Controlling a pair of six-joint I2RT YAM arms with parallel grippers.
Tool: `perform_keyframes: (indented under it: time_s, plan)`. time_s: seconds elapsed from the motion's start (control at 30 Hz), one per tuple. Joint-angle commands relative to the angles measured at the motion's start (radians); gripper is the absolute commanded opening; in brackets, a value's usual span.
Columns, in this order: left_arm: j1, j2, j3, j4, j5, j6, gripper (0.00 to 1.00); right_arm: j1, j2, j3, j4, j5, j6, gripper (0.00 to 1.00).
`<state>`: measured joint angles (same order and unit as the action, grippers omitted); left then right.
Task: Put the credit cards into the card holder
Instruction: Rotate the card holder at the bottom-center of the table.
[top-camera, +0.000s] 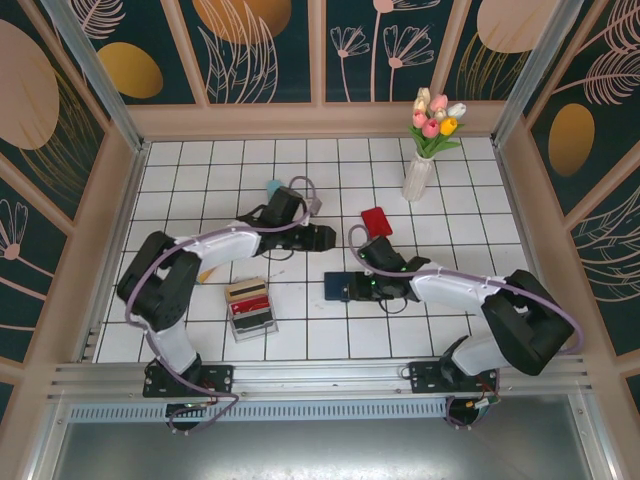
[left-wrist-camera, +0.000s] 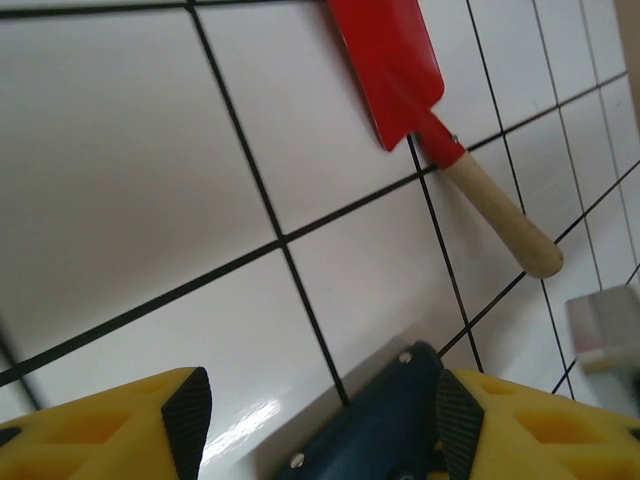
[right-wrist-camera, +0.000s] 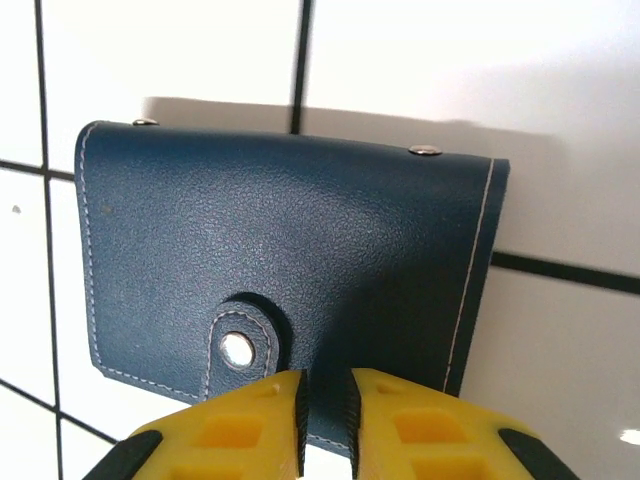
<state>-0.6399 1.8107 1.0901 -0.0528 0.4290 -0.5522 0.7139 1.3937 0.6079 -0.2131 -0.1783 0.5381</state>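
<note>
The navy-blue card holder (top-camera: 335, 287) lies closed on the white tiles, its snap tab (right-wrist-camera: 238, 347) fastened. My right gripper (right-wrist-camera: 325, 405) is slightly open over its near edge, which shows in the narrow slit between the yellow fingers; from above this gripper (top-camera: 352, 288) is at the holder's right side. My left gripper (top-camera: 322, 238) hovers just behind the holder and is open. Between its wide-apart fingers (left-wrist-camera: 315, 405), a corner of the card holder (left-wrist-camera: 385, 430) shows against the right pad. The gold-tan, red and black credit cards (top-camera: 250, 305) stand in a clear rack at the front left.
A red toy shovel (top-camera: 375, 220) with a wooden handle (left-wrist-camera: 500, 215) lies just behind the right gripper. A white vase of tulips (top-camera: 420, 170) stands at the back right. A small teal object (top-camera: 273, 187) lies behind the left arm. Wooden walls enclose the tiled floor.
</note>
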Motion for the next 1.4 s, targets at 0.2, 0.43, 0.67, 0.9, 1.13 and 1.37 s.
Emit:
perform_keyframes:
  time_s: [0.2, 0.43, 0.67, 0.9, 1.13, 1.37]
  plan:
    - [-0.099, 0.170, 0.151, -0.098, 0.033, 0.054, 0.61, -0.099, -0.085, -0.046, -0.029, 0.002, -0.055, 0.24]
    - [-0.126, 0.213, 0.153, -0.105, 0.067, 0.056, 0.59, -0.104, -0.135, -0.108, -0.024, -0.023, 0.015, 0.24]
    - [-0.143, 0.175, 0.074, -0.100, 0.106, 0.037, 0.46, -0.109, -0.106, -0.130, 0.037, 0.000, 0.056, 0.22]
    - [-0.149, 0.053, -0.111, 0.043, 0.162, -0.053, 0.43, -0.126, 0.014, -0.063, 0.077, 0.008, 0.054, 0.21]
    - [-0.149, -0.004, -0.229, 0.180, 0.211, -0.129, 0.36, -0.127, 0.094, 0.000, 0.089, -0.007, 0.051, 0.21]
    - [-0.149, -0.027, -0.254, 0.273, 0.212, -0.192, 0.11, -0.125, 0.032, 0.027, 0.019, 0.048, 0.076, 0.24]
